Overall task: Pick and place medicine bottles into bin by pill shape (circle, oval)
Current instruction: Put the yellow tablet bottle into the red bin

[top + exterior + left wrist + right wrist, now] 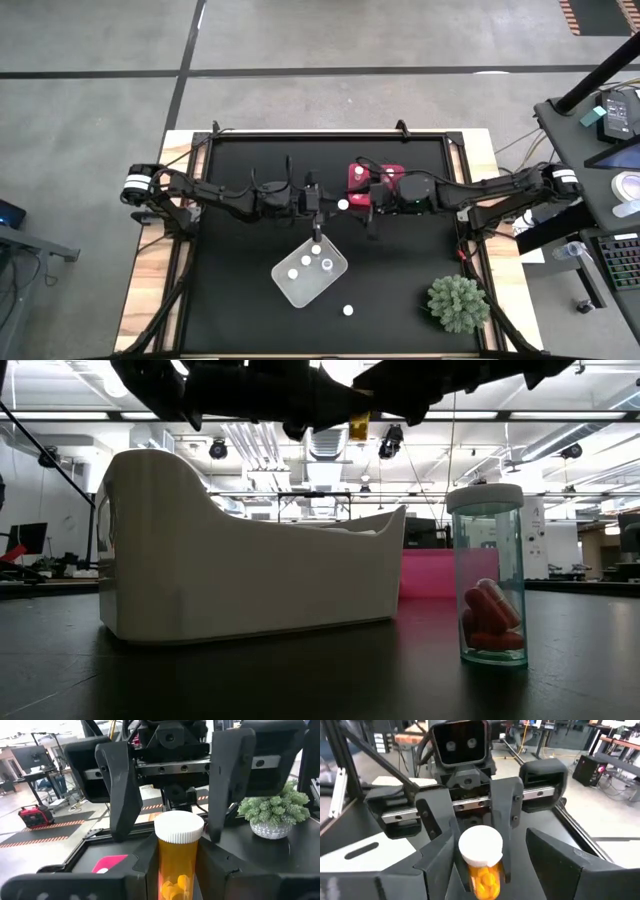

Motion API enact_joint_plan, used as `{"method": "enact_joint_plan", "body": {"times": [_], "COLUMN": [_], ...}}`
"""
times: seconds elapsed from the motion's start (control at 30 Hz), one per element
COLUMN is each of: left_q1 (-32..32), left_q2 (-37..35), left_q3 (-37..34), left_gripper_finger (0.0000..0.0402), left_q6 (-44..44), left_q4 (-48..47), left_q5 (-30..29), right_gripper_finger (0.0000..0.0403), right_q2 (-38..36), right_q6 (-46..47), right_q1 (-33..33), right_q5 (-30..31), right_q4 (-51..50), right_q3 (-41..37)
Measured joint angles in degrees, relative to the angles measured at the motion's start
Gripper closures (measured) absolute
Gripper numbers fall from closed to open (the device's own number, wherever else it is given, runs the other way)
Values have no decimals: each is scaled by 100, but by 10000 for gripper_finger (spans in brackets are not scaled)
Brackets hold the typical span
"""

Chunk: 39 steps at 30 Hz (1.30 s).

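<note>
Mid-sort: an orange bottle is held in the air between the two arms, just behind the white bin.

Four bottles already lie in the white bin, one in the pink bin behind it, and one bottle stands on the mat in front of it, so sorting is, by my judgement, part done. The left gripper is clamped on the orange bottle above the white bin's far corner. The right gripper faces it with jaws wide, around the bottle but not pressing.
</note>
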Motion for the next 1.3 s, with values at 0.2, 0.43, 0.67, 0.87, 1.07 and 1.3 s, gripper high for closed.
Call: {"method": "enact_joint_plan", "body": {"times": [0.2,0.43,0.67,0.87,1.07,1.3], "left_q1": [2,2,2,2,2,2], "left_q2": [0,0,0,0,0,0], "left_q3": [0,0,0,2,2,2], "left_gripper_finger": [316,316,316,316,316,304], "left_q6": [-32,-42,-44,-46,-45,-46], "left_q4": [-142,-157,-162,-162,-151,-156], "left_q5": [-165,-186,-200,-202,-200,-200], "right_gripper_finger": [172,172,175,221,283,293], "right_q2": [91,84,91,113,113,113], "right_q6": [-314,-539,-602,-628,-611,-576], "right_q1": [75,105,121,122,122,123], "right_q5": [7,319,319,319,321,319], "right_q4": [-50,-42,-45,-40,-42,-44], "right_q3": [43,43,43,39,39,37]}}
